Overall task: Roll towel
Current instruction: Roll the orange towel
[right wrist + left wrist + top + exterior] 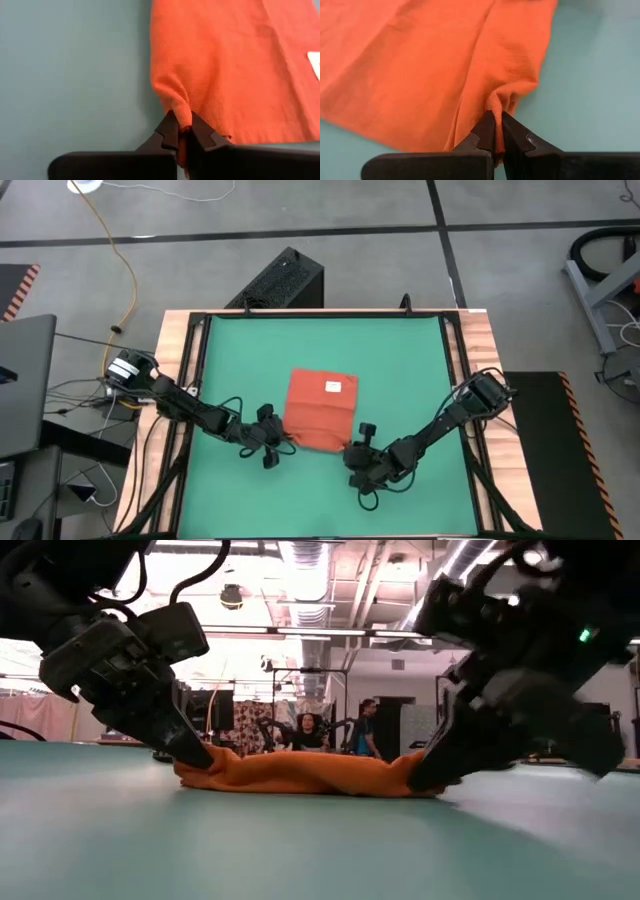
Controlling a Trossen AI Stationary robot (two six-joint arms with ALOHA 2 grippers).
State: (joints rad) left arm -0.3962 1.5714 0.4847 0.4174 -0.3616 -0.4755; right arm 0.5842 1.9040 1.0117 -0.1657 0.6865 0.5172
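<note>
The orange-red towel [320, 410] lies on the green mat [400, 350], its white tag [334, 387] facing up near the far right. Its near edge is bunched up off the mat [300, 772]. My left gripper [281, 438] is shut on the towel's near left corner. My right gripper [352, 450] is shut on the near right corner. Both sit low at the mat. My left gripper pinches the towel's near left corner [496, 107] between its two fingers, coming slanting down from the left. The cloth puckers into folds at the fingertips [485, 127]; the corner sits just above the mat. My right gripper pinches the towel's near right corner [181, 112] between its two fingers, slanting down from the near right. The cloth gathers into a small bunch at the fingertips [200, 131]; the rest of the towel lies on the mat.
The wooden table frame [480, 350] borders the mat. A black box [285, 278] stands beyond the far edge. A laptop [25, 380] and cables lie off the table's left. People stand in the room behind [365, 730]. Bare mat lies far of the towel.
</note>
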